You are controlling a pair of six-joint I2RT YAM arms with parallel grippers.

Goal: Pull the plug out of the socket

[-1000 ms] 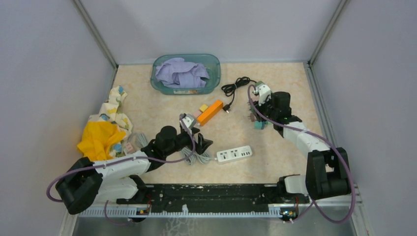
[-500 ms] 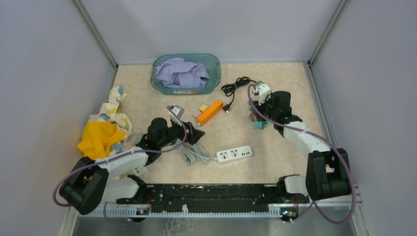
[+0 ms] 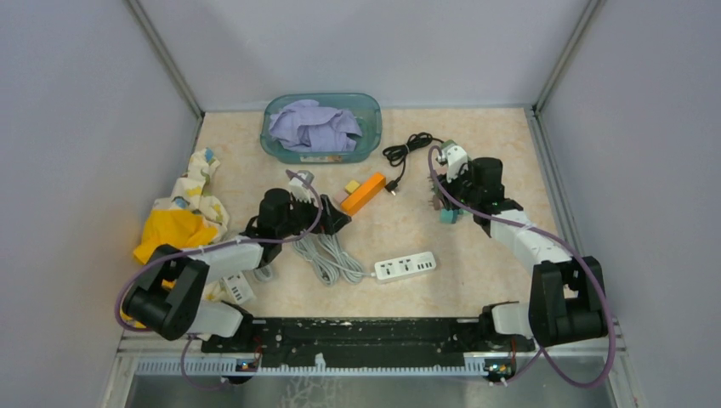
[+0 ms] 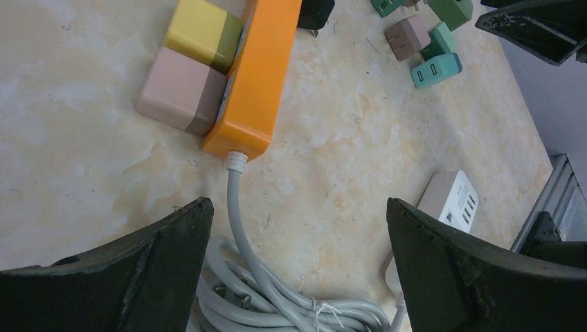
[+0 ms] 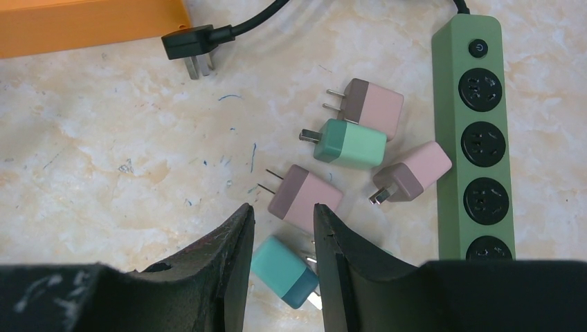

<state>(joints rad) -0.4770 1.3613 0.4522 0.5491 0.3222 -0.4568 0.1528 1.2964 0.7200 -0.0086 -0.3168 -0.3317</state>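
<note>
One orange socket strip (image 4: 259, 76) lies mid-way across the counter (image 3: 476, 255), a pink plug (image 4: 181, 90) and a yellow plug (image 4: 204, 31) seated in its side. We judge the left claw (image 4: 297, 207), jaws wide apart near them, should straddle one plug and pull straight out. The right wrist view best resolves the loose plugs (image 5: 346, 144) beneath the right claw (image 5: 282, 214), whose jaws are nearly together and empty.

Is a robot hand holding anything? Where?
The left hand is open and empty. A teal plug shows between the fingers of the right hand; whether they pinch it cannot be told.
</note>
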